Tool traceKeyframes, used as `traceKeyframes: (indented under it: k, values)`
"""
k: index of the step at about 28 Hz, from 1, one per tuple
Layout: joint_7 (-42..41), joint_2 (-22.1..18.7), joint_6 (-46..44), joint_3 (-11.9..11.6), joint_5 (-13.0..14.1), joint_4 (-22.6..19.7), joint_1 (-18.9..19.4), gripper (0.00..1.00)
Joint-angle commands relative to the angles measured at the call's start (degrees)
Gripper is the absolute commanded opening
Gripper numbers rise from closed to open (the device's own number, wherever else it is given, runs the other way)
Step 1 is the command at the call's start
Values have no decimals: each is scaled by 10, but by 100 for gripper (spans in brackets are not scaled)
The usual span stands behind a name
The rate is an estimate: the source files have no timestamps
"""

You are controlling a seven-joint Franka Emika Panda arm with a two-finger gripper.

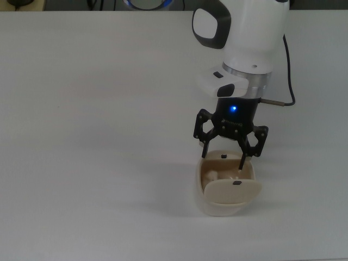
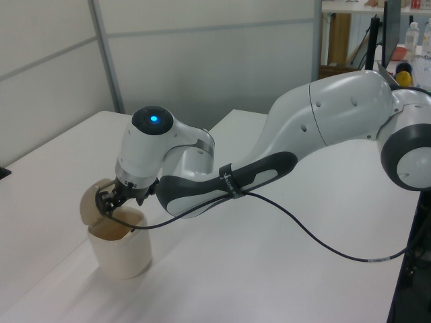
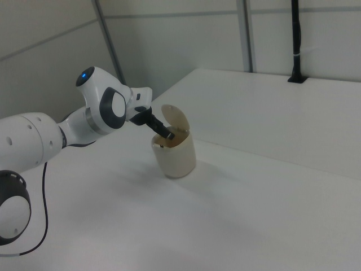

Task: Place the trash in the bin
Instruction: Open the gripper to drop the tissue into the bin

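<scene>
The cream-beige bin (image 1: 218, 209) stands on the white table with its swing lid (image 1: 232, 190) tipped open, showing the tan inside. My gripper (image 1: 224, 159) hangs right over the bin's mouth, fingers spread open with nothing between them. A pale lumpy wad, the trash (image 1: 212, 175), lies inside the bin toward the top view's left. In the left view the gripper (image 2: 106, 201) sits just above the bin (image 2: 122, 253), and the trash is hidden. The right view shows the gripper (image 3: 167, 135) dipping into the bin (image 3: 177, 159) below the raised lid (image 3: 175, 118).
A black cable (image 1: 288, 62) runs from the arm's wrist over the white table (image 1: 87, 136). In the left view it loops across the table (image 2: 323, 237). Grey wall panels stand behind the table, and a shelf with bottles (image 2: 412, 33) is at the left view's top right.
</scene>
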Motion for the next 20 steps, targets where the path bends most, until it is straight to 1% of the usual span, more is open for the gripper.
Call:
traceKeyframes:
  k: [1,5,7,8,10,11,12,13,15,16,17,18,20]
  values:
    - [11,-8,-21,-5,-14,4,4,100]
    - [-1,-14,-31,-4,-9,3,3,100]
    - [-53,-25,-83,-1,3,1,2,100]
    - [-76,-26,-105,1,14,1,2,100]
    - [-125,-31,-146,1,57,3,0,100]
    - [-151,-36,-164,-1,82,4,-1,100]
    - [-205,-49,-199,-6,127,4,-1,100]
    - [-230,-57,-218,-6,145,5,-2,100]
    - [-272,-73,-256,-9,168,5,-3,100]
    - [-289,-81,-275,-14,176,5,-3,100]
    - [-301,-88,-296,-19,180,5,-3,100]
    - [-325,-102,-335,-26,182,5,-3,100]
    - [-351,-115,-374,-28,182,5,-3,100]
